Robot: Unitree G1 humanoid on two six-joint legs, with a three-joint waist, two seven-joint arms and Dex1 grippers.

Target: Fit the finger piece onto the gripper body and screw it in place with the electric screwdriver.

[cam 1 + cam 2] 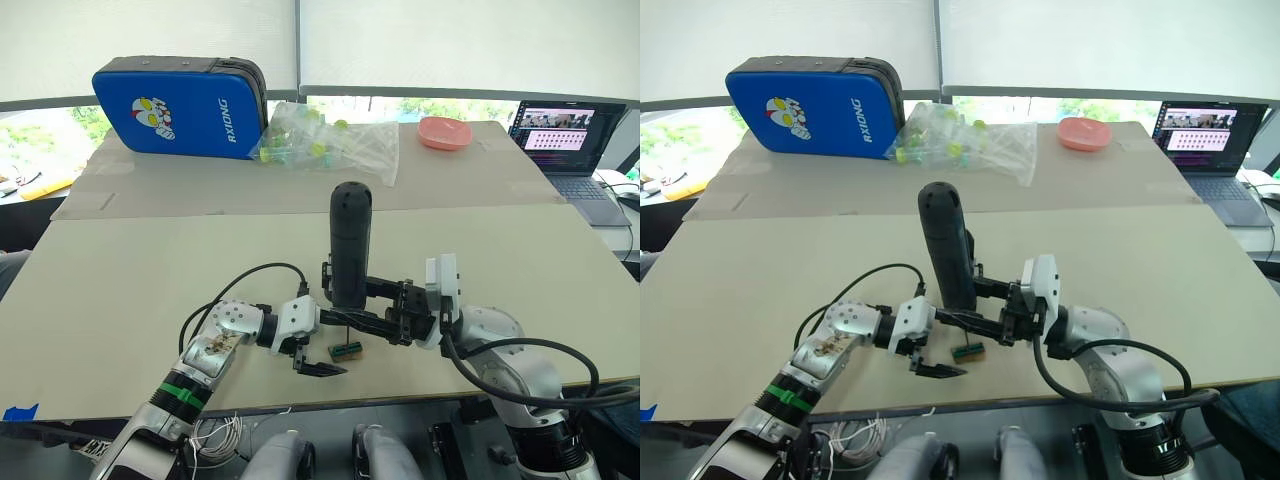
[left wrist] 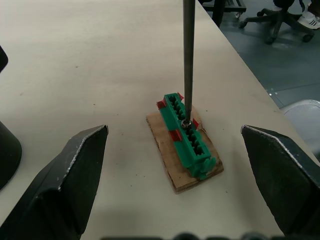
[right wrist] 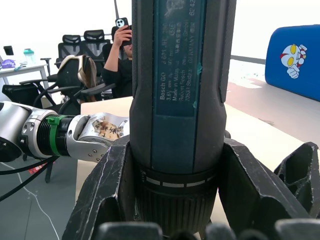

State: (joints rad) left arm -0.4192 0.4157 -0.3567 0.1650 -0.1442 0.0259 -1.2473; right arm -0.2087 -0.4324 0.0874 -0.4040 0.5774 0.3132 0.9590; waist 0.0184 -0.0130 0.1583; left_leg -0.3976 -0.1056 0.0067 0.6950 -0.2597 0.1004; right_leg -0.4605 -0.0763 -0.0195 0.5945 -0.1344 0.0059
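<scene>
While the right gripper [image 1: 372, 300] reaches in from the table's near right corner with its forearm bent inward, its two black fingers [image 3: 107, 200] are clamped around the electric screwdriver [image 1: 350, 243], which stands upright near the middle of the table's near edge. Its thin metal bit [image 2: 188, 60] points straight down and touches the top of a small green block [image 2: 187, 137] lying on a scrap of brown card [image 2: 170, 160].

From the near left corner the left gripper [image 1: 315, 345] stretches low over the table [image 1: 150, 290], wrist level, its fingers [image 2: 65, 175] spread wide apart on either side of the green block without touching it.

The pointed black part [image 1: 322, 370] near the near edge just below the left gripper is one of its own fingers. At the edge of the left wrist view another dark shape [image 2: 7, 150] is cut off and cannot be identified.
</scene>
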